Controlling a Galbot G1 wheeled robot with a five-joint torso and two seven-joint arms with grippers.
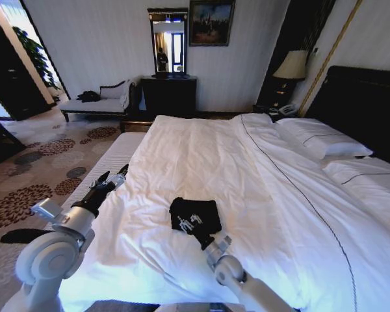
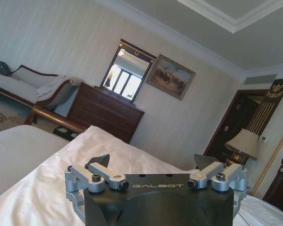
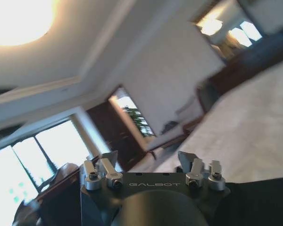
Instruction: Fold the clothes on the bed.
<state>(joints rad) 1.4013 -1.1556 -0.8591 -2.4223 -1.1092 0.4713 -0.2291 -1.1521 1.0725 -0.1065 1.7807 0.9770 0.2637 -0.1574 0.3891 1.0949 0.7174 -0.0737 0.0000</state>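
Lying near the foot end of the bed, the black T-shirt sits bundled into a compact shape on the white duvet. Broad bare duvet surrounds it on all sides (the widest stretch runs toward the two pillows and the dark headboard). The bed's left edge drops to patterned carpet, open up to the upholstered bench and dark dresser at the far wall.

The right gripper is at the T-shirt's near edge, its tip against or just over the fabric; contact cannot be confirmed. In the right wrist view its fingers stand apart with nothing between them.

The left gripper is held at the bed's left edge, well apart from the T-shirt, fingers spread wide and empty.
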